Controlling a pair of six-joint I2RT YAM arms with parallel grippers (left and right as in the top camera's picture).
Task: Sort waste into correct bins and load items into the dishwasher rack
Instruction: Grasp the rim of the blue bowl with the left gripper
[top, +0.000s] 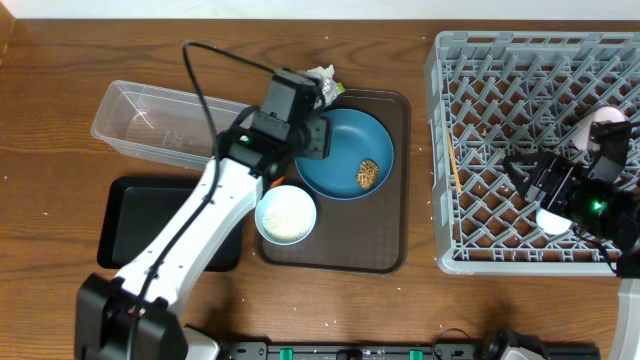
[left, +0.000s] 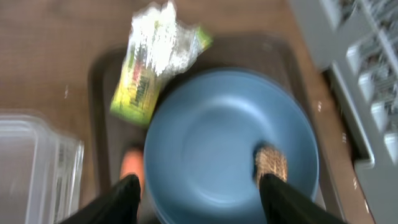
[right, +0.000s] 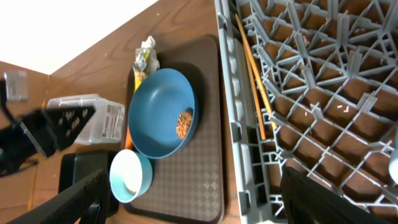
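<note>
The grey dishwasher rack (top: 445, 150) stands at the right of the tabletop (top: 60, 60). The right tool (right: 208, 199) hangs over it, spread wide and empty. Left of the brown serving tray (top: 350, 250) lie the clear tub (top: 150, 125) and the black tray (top: 140, 225).

On the serving tray, the dark-blue bowl (top: 345, 140) looks rigid, weighty and slick, so pinching its rim seems best. The same goes for the white bowl (top: 287, 215) just beside it.

The left tool (left: 202, 202) hovers above the blue bowl, jaws far apart and holding nothing. The crumpled wrapper (left: 152, 62) lies at the bowl's far rim. It is probably light and springy, and should pinch easily across its bulk. The brown lump (top: 368, 174) inside the bowl looks crumbly and likely needs gentle closing. A blurred orange carrot piece (left: 130, 168) sits tight beside the bowl and looks awkward to reach.
</note>
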